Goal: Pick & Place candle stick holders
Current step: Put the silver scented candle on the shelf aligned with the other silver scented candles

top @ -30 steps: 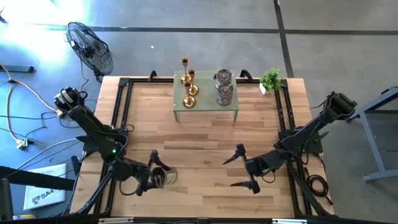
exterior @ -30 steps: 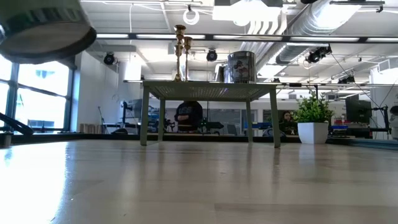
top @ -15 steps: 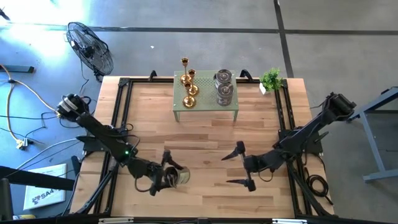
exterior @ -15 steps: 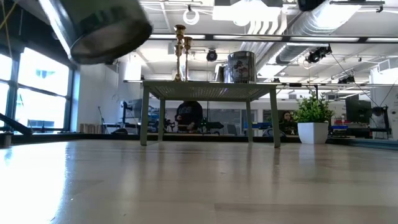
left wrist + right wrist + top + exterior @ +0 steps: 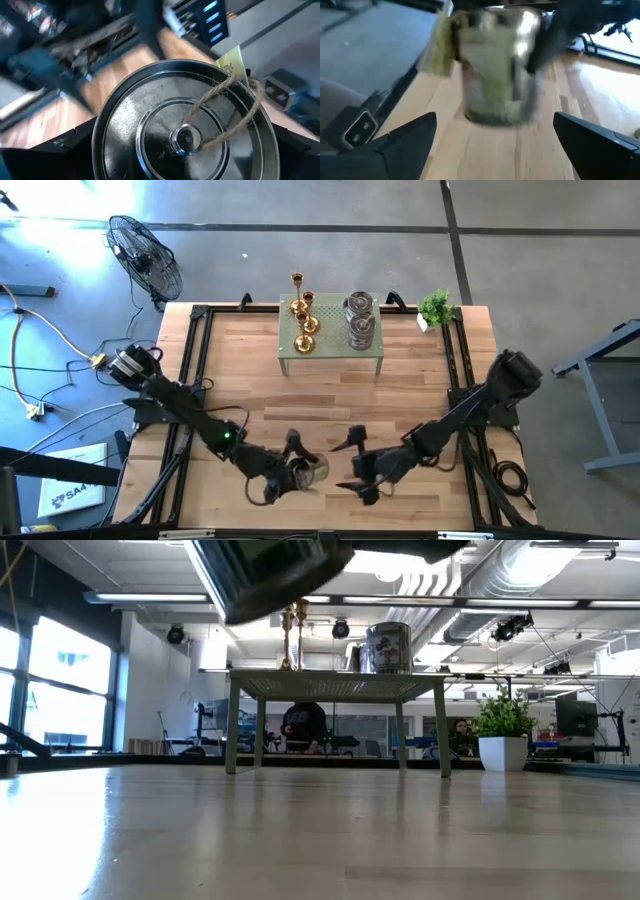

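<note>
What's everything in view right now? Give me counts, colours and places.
gold candle stick holders: three, gold, left part of the stand.
silver holders on stand: two, silver-grey, right part of the stand.
carried silver holder: one, silver-grey, with twine and a tag, near table edge.
stand: one, pale green, far middle of table.
potted plant: one, green, far right corner.
fan: one, black, on the floor beyond the far left corner.
left pincer: shut on the carried holder.
right pincer: open, facing that holder.

The silver-grey holder carries tan twine and a pale yellow tag. Three gold holders stand on a pale green stand. The worktop is light striped wood.
</note>
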You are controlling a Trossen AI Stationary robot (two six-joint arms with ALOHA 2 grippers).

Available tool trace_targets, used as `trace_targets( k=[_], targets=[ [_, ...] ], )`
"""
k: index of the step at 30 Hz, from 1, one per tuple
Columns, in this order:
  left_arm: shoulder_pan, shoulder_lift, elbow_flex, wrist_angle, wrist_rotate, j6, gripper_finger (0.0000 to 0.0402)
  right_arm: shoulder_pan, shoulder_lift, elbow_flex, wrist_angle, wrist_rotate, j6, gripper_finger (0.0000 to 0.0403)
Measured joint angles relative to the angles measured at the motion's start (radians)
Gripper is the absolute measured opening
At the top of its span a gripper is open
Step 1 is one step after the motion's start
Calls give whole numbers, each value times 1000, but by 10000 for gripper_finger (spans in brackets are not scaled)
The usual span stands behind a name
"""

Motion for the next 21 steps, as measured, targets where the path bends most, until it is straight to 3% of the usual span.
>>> trace_targets(
  k=[7, 10, 16, 21],
  targets=[
    [41, 0, 1, 0, -9, -14, 356, -3, 108, 269, -352, 189, 140, 394],
    [31, 0, 1, 0, -14, -10, 356, -3, 119, 288, -350, 208, 180, 394],
    [31, -1, 1, 8, -35, -6, 356, -12, 126, 285, -328, 134, 220, 394],
    [31, -1, 1, 4, -38, -8, 356, -11, 170, 285, -328, 171, 223, 394]
  ],
)
